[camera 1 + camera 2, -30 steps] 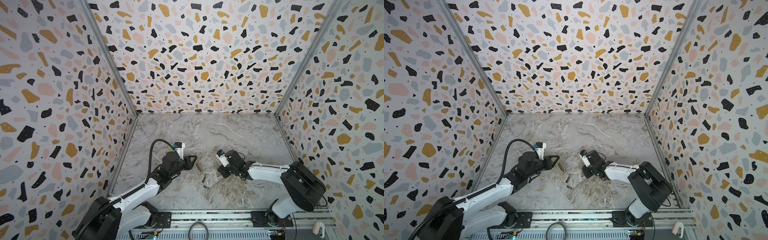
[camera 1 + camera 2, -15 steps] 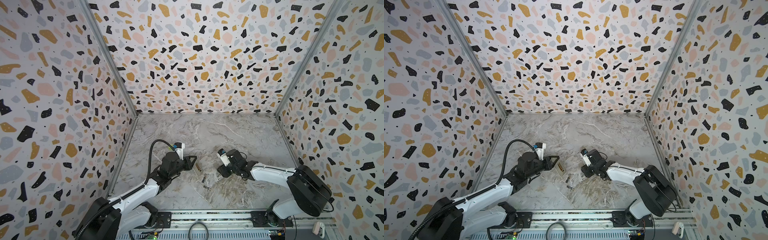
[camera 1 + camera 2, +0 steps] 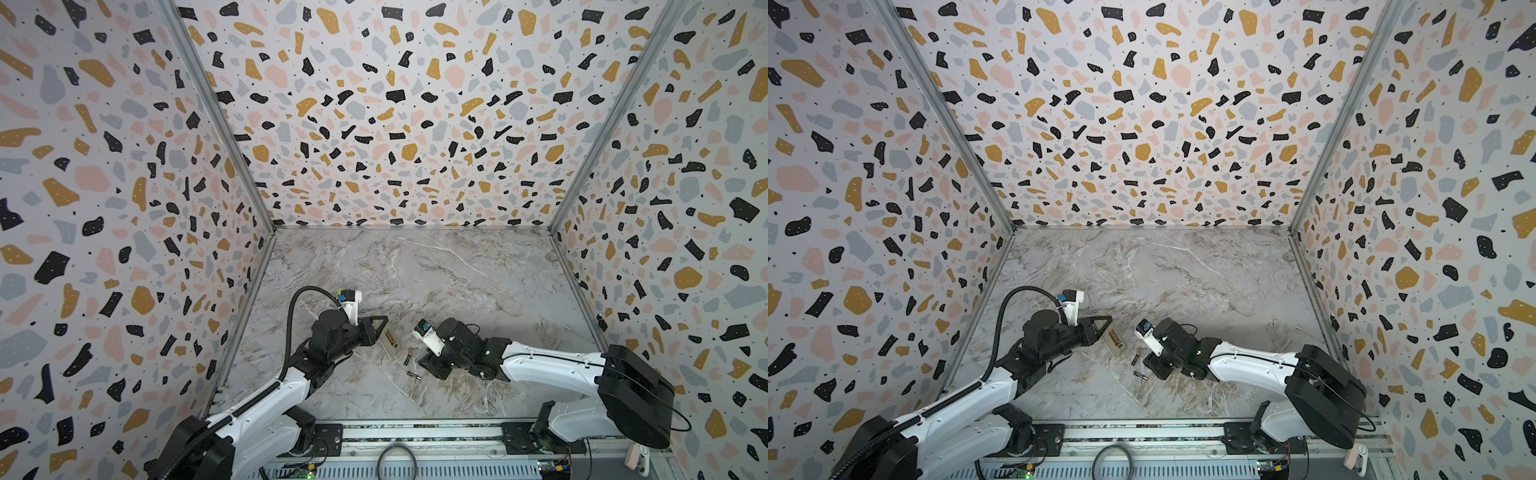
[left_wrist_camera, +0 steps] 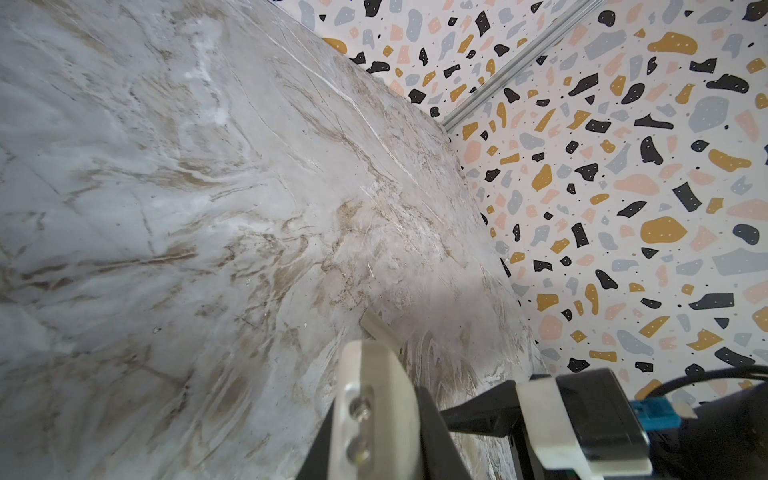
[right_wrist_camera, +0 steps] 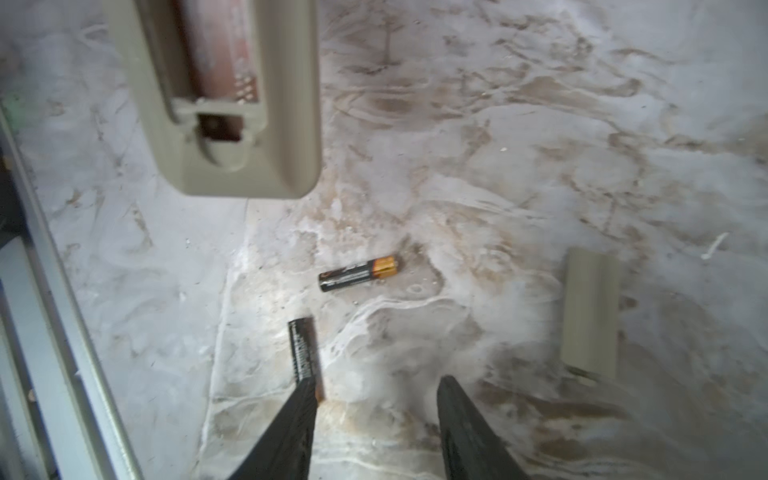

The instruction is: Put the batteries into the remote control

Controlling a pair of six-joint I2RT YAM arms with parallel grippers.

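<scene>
Inspected marble table (image 3: pixel 457 282): nothing on it shifted since a second ago. Found right arm (image 3: pixel 548 365) altered since then: elbow swung outward toward the right wall, wrist brought nearer the batteries (image 3: pixel 408 358). Found left arm (image 3: pixel 266 399) moved slightly toward the front left.

Recorded left gripper (image 3: pixel 376 328) closed right down at one end of the remote control (image 3: pixel 389 343). Appears to be pinching that end, though the grip itself is hidden in both top views and in the left wrist view. Noted remote control back-up, left of table centre and toward the front, battery bay (image 5: pixel 220 62) uncovered.

Recorded right gripper (image 5: pixel 374 386) partly open, jaws well apart, nothing between them. Noted one of its fingers (image 5: pixel 299 415) overlapping the end of the nearer battery (image 5: pixel 302 349) in the right wrist view.

Located loose beige cover (image 5: pixel 590 311) flat on the table near the right gripper, on the side away from the remote control. Located second battery (image 5: pixel 359 274) flat on the table between right gripper and remote control, apart from both.
</scene>
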